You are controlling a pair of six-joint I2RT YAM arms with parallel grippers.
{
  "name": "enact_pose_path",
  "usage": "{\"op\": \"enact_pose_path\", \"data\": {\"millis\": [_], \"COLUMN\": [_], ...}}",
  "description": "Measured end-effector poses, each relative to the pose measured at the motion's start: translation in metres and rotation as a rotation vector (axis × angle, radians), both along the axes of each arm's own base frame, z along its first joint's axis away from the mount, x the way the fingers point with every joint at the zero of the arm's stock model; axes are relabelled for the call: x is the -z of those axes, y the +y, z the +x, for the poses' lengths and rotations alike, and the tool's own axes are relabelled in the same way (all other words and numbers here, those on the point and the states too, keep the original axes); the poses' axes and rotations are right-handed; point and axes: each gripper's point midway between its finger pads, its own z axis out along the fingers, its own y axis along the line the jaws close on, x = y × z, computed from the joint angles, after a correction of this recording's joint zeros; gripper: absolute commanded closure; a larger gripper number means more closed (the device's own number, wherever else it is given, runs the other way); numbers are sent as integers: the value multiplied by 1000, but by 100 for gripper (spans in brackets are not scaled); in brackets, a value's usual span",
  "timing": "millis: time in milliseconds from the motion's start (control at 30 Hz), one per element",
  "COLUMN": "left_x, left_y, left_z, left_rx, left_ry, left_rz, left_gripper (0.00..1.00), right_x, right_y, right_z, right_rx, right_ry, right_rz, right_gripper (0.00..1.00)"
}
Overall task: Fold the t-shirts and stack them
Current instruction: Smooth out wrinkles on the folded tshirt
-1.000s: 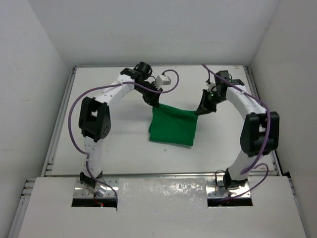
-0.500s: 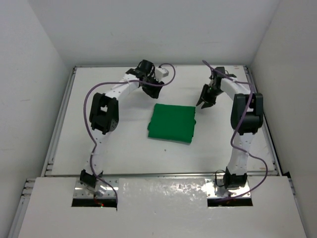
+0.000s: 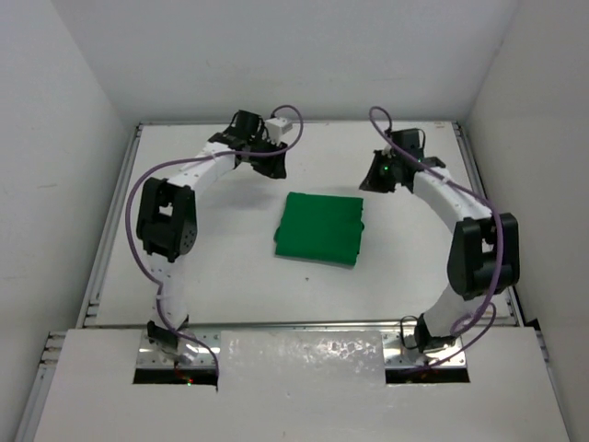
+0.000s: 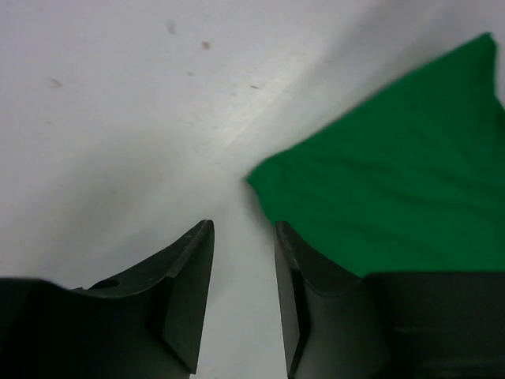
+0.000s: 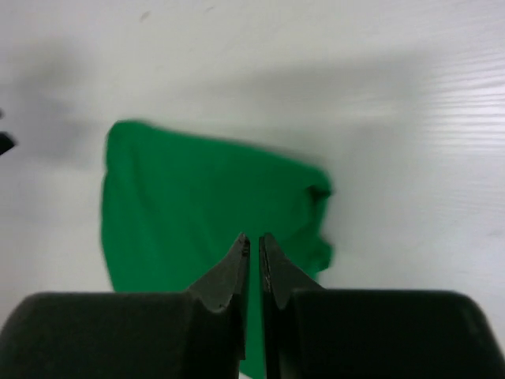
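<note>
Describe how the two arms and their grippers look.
The left arm and right arm have white links, black joint housings and looping purple cables. The left gripper and right gripper have dark tapered fingers.

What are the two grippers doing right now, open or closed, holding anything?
Left gripper: open, holding nothing.
Right gripper: shut, holding nothing; neither touches the folded bright green cloth t-shirt.

The flat t-shirt (image 3: 319, 228) lies in the middle of the desk (image 3: 230, 276), with bare desk all around it. 2 arms (image 3: 198, 170) arch at the sides, and walls (image 3: 64, 138) close 3 sides.
</note>
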Motion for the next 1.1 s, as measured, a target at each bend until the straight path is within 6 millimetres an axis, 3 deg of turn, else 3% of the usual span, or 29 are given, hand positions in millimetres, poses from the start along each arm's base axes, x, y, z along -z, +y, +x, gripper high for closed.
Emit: {"op": "enact_pose_path", "data": {"millis": [67,133,300,400,600,833,967,1100], "left_x": [-4,-3,33,55,83,89,80,52], "left_y": [-11,-22,-36,-33,-23,-18,-14,-8], "left_z": [-13,-14,-10,-7,-10,0,20,47], "left_rx": [24,38,30,-13,-88,-136,-164,-186], "left_ry": [20,24,82,109,135,107,56,-33], "left_rz": [-44,-77,-95,-81,-50,-26,-15,-13], "left_gripper": [68,68,68,68,68,68,68,68], "right_x": [0,17,90,118,116,115,115,111], "right_y": [27,39,28,20,18,21,16,6], "right_z": [-10,-14,-22,-21,31,63,62,48], "right_rx": [-41,-48,20,57,67,59,83,123], "right_ry": [-30,-10,162,240,186,157,152,157], "right_rz": [48,78,56,62,74,60,44,10], "right_gripper": [99,100,100,100,100,100,100,95]}}
